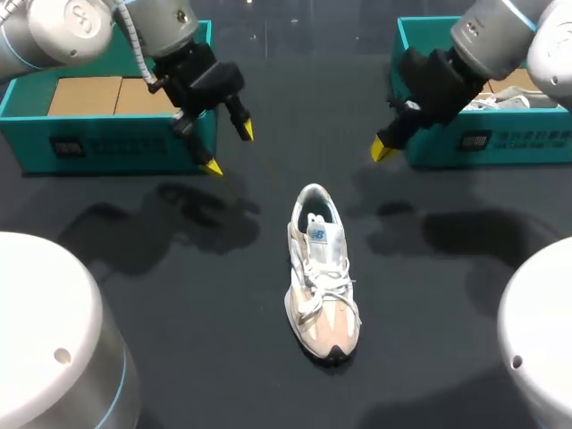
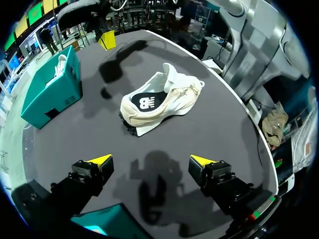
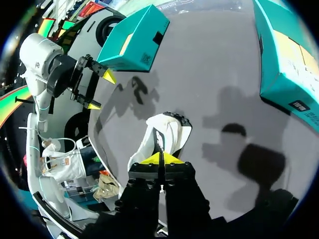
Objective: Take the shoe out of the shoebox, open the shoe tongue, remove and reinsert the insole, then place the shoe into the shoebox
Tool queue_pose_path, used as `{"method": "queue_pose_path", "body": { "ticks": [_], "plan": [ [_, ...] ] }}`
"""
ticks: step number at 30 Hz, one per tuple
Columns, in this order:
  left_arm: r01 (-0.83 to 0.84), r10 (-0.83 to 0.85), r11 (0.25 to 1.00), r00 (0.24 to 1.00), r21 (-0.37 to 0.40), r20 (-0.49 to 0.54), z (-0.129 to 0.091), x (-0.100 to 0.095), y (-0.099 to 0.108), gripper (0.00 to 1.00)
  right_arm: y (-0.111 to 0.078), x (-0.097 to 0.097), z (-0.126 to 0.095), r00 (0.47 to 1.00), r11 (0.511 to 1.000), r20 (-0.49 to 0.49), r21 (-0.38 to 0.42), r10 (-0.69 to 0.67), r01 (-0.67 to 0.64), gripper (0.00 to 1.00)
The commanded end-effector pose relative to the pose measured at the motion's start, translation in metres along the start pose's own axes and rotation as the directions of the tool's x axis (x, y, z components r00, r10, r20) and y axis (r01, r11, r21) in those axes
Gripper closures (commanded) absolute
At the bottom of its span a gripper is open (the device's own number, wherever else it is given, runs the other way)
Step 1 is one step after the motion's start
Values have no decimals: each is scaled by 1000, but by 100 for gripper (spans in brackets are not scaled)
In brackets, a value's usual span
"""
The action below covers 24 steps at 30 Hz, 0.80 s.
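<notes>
Cream laced shoe (image 1: pixel 322 273) centred on the surface (image 1: pixel 223 357); both my wrist views show its black insole. Left pincer (image 1: pixel 229 149) released, right pincer (image 3: pixel 160 158) clenched.

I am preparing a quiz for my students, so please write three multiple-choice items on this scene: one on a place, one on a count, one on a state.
1. Where is the shoe?
A. inside a box
B. on the table, between the arms
C. held in a gripper

2. How many teal shoeboxes are there?
A. one
B. two
C. three

3. In what state is the left gripper?
A. open and empty
B. shut on the shoe
C. shut on a box

Answers:
1 B: it lies on the table, apart from both grippers.
2 B: a left shoebox and a right shoebox.
3 A: its yellow tips stand apart, with nothing between them.
</notes>
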<state>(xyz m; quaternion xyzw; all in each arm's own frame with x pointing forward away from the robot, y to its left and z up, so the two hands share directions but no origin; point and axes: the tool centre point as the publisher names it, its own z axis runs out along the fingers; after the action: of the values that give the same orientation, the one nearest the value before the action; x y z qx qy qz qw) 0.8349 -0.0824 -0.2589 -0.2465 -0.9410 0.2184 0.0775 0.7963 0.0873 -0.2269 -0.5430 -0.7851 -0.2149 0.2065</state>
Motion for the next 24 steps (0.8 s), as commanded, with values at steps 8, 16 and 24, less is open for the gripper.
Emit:
{"method": "queue_pose_path", "body": {
  "ticks": [8,16,24],
  "plan": [
    [-1,1,1000,1000,-2,-8,0,-3,0,0,-5,9,-2,977,993,214,-118,11,15,100],
    [-95,93,995,995,-35,-46,-18,-10,23,0,-1,38,33,936,986,339,-160,95,-42,100],
    [-180,177,983,981,-37,-82,-34,-16,38,0,1,55,53,798,964,544,-205,258,-171,100]
  ]
}}
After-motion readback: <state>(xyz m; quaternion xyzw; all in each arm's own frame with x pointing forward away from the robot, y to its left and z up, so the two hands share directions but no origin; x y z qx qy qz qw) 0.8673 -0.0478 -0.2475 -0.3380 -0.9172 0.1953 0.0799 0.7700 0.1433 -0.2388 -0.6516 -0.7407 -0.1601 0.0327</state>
